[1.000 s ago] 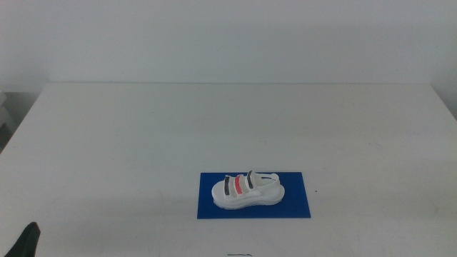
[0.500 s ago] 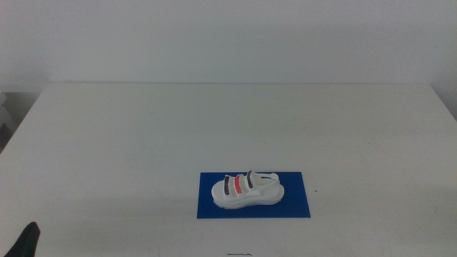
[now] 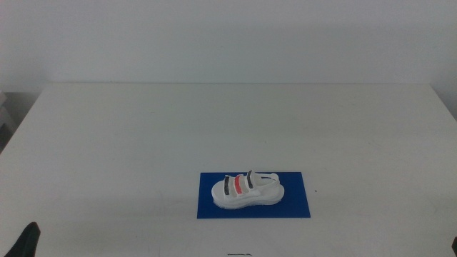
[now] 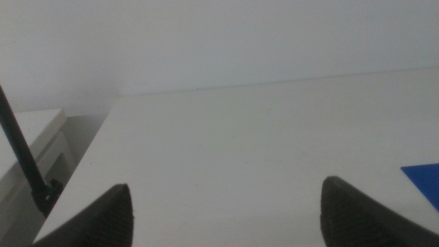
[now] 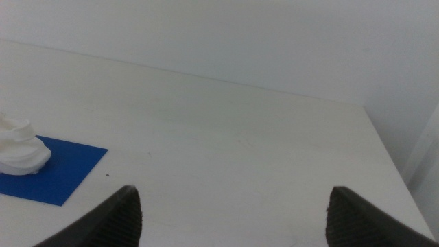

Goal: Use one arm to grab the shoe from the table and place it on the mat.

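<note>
The white chunky-soled shoe (image 3: 247, 190) with black and red straps lies on the deep blue mat (image 3: 296, 203) on the white table (image 3: 214, 121), near the front middle. No gripper touches it. My left gripper (image 4: 225, 199) is open and empty, far off at the table's front left; only its dark tip (image 3: 29, 240) shows in the middle view. My right gripper (image 5: 233, 199) is open and empty, off to the right of the mat. The right wrist view shows the shoe's end (image 5: 17, 147) on the mat (image 5: 51, 175). The left wrist view shows only a corner of the mat (image 4: 425, 177).
A white wall stands behind the table's far edge. A thin dark rod (image 4: 24, 161) and a white ledge (image 4: 27, 130) lie beyond the table's left edge. A small dark speck (image 3: 315, 190) lies on the table just right of the mat.
The left gripper's tip has stayed in the same place near the bottom edge of the middle view. The shoe and mat have not moved.
</note>
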Controlling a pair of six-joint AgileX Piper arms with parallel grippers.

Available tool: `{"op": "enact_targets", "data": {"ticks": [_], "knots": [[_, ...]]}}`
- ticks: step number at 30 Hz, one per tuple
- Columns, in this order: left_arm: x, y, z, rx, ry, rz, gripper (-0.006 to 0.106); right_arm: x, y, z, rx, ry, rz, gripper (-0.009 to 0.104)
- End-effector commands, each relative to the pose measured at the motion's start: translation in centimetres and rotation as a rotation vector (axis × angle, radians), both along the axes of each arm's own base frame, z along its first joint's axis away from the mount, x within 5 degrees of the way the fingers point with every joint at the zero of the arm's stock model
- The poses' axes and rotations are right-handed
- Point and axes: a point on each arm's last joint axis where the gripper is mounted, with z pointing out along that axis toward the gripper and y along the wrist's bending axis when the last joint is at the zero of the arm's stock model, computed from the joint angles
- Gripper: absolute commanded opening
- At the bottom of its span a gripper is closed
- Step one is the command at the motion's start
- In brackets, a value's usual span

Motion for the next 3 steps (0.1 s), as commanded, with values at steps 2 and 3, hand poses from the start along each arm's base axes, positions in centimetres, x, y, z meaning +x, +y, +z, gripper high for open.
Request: {"op": "enact_targets", "data": {"ticks": [2, 3], "knots": [[-0.1, -0.02, 0.97, -0.027, -0.104, -0.002, 0.094, 0.07, 0.02, 1.29, -0.006, -0.093, 0.002, 0.076], [-0.1, -0.02, 0.97, -0.027, -0.104, -0.002, 0.094, 0.06, 0.01, 1.24, -0.009, -0.088, 0.001, 0.076]]}}
